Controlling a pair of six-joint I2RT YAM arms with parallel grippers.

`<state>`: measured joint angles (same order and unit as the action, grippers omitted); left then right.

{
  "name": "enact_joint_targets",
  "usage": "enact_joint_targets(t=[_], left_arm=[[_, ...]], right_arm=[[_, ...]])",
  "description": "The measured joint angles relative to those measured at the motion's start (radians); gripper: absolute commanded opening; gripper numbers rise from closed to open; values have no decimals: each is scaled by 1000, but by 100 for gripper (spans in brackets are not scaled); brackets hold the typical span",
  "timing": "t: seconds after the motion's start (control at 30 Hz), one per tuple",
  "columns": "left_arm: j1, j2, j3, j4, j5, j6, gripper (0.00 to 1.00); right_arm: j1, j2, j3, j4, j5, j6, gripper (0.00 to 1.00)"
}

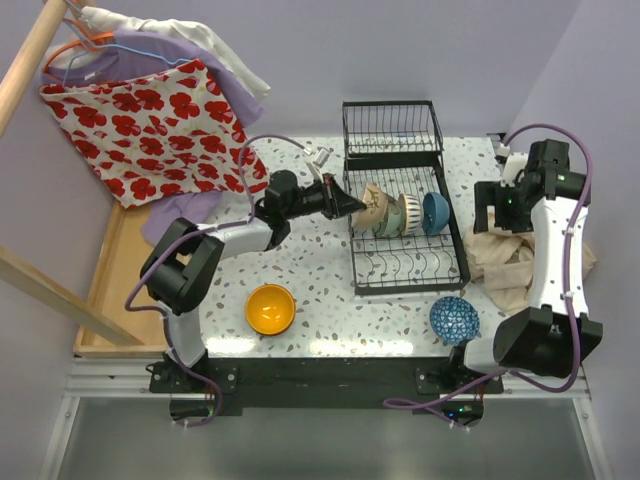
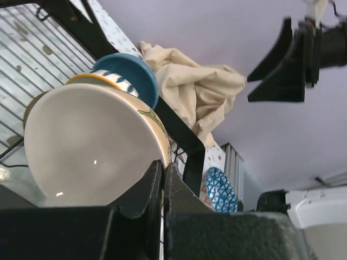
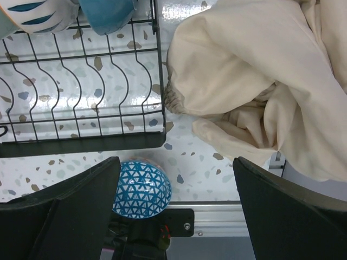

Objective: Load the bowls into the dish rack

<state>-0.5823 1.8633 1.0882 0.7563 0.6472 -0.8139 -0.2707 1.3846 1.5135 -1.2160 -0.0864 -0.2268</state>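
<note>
You have several bowls (image 1: 408,215) in the rack (image 1: 405,288), your left gripper (image 1: 347,205) shut at the rim of the cream bowl (image 1: 372,206), your right gripper (image 3: 176,179) wide and empty, while the orange bowl (image 1: 270,308) and patterned bowl (image 1: 455,318) wait at the near edge of the table (image 1: 320,270).

A black wire dish rack (image 1: 405,288) sits on the counter (image 1: 310,270). Bowls stand on edge in a row across its tines, from a cream bowl (image 1: 372,210) at the left end to a plain blue bowl (image 1: 436,212) at the right. An orange-yellow bowl (image 1: 270,309) sits upright on the counter off the rack's front-left. A blue-white patterned bowl (image 1: 455,319) lies near its front-right corner.
</note>
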Motion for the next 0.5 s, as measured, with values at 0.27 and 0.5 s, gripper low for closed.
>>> enact_joint_targets(t=[0.27,0.5], left_arm=[[33,106,-2,120,-71,-246,0],[22,135,-21,135,-112,-346,0]], right_arm=[[0,1,-14,0,26,-3,89],[0,27,-14,1,33,-3,89]])
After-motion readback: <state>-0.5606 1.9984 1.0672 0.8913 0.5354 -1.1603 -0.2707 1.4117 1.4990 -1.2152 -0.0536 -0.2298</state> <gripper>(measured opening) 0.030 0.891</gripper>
